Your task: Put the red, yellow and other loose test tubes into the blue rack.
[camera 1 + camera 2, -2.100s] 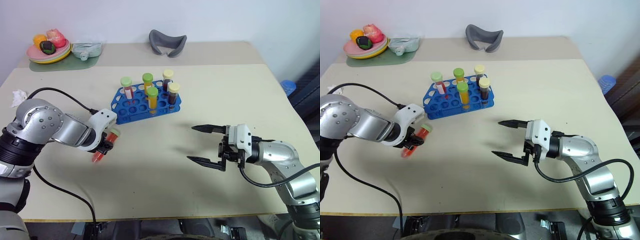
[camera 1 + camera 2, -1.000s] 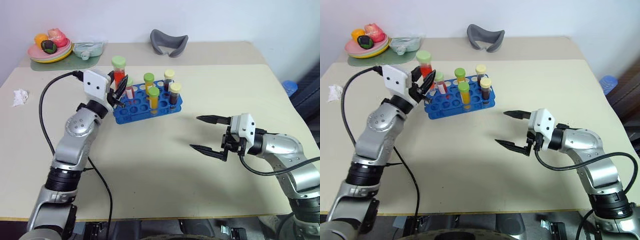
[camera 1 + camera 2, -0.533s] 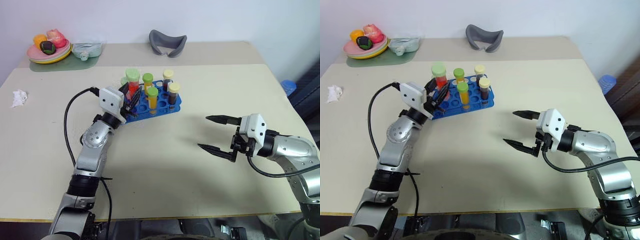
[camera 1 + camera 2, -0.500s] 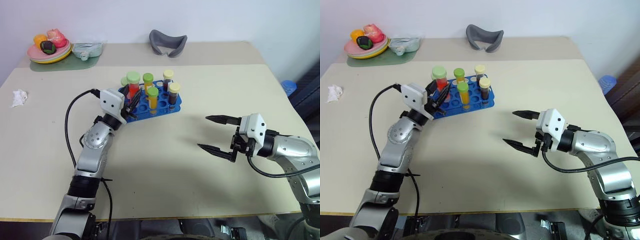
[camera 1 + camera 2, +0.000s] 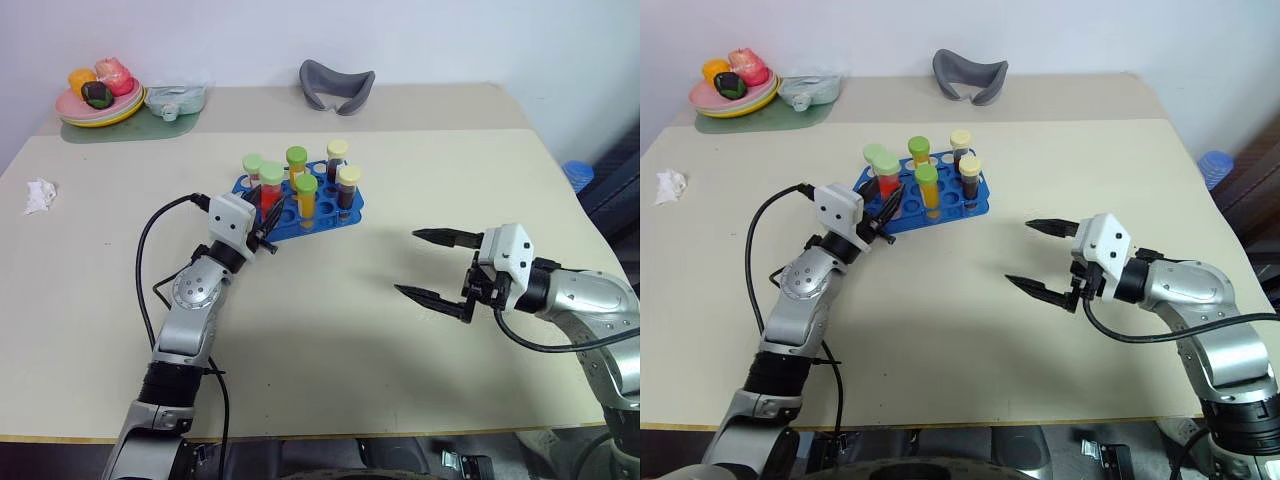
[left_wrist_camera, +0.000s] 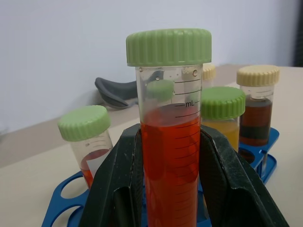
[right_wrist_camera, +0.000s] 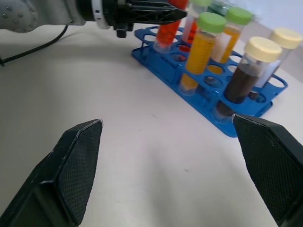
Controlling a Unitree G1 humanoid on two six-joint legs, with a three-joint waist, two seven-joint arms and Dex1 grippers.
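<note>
Head views: the left tool point(image 5: 262, 222) grips a red test tube point(image 5: 270, 192) upright, cap up, over the blue rack point(image 5: 330, 215); the right tool point(image 5: 1044, 259) gapes wide above the surface point(image 5: 940, 340). Left wrist view: fingers point(image 6: 118, 184) clamp mid-barrel. Rigid, light, slick plastic, likely best held there.

At the table's point(image 5: 330, 330) far left corner we see a stack of plates point(image 5: 98, 108) holding toy food, with a pale green container point(image 5: 175, 99) just beside it. A grey curved object point(image 5: 336, 85) lies farther along the back, and crumpled white paper point(image 5: 39, 196) sits near the left edge.
</note>
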